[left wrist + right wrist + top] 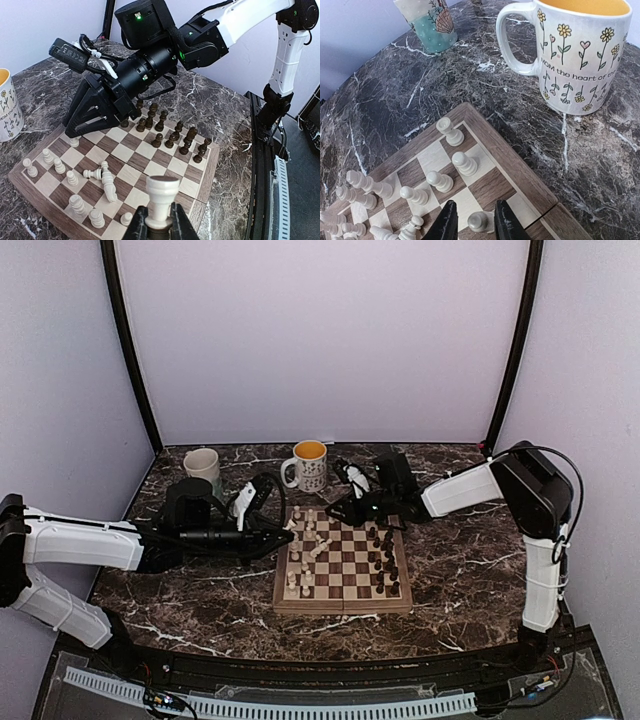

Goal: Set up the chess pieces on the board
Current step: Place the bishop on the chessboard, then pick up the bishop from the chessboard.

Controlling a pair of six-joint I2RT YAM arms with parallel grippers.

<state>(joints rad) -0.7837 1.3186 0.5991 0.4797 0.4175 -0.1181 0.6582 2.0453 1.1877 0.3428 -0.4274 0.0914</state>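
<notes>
The cream-white turned chess piece with a flat collared top (pixel 161 192) lies nearest your left wrist camera. It is tilted and pinched at its lower body by the left gripper (pixel 160 222), clear of the square wooden chessboard with tan and brown checks and a pale border (pixel 214 160), over the board's white side. The right gripper (pixel 476 222) is low over the far corner on that same side. Its fingers are spread around a small cream-white pawn (pixel 479 220) that stands on the board, and a gap shows beside the pawn, so I judge it not clamped. The other cream-white pieces (pixel 298 558) stand in loose rows along the left side, and a few toppled white pieces (pixel 102 181) lie toward the middle. The dark brown pieces (pixel 172 136) stand bunched along the right side. A flower-printed white mug with a yellow inside (pixel 580 55) and a cream and teal mug (pixel 427 22) sit on the dark veined marble table (pixel 470 570) just beyond the board. Treat each piece as light, rigid and probably slick from its smooth finish. The narrow base means it should tip at a slight nudge, as the fallen ones suggest. Take hold around the waist below the head, squarely, and set it down vertical. Mind that both arms are crowding the same corner.
</notes>
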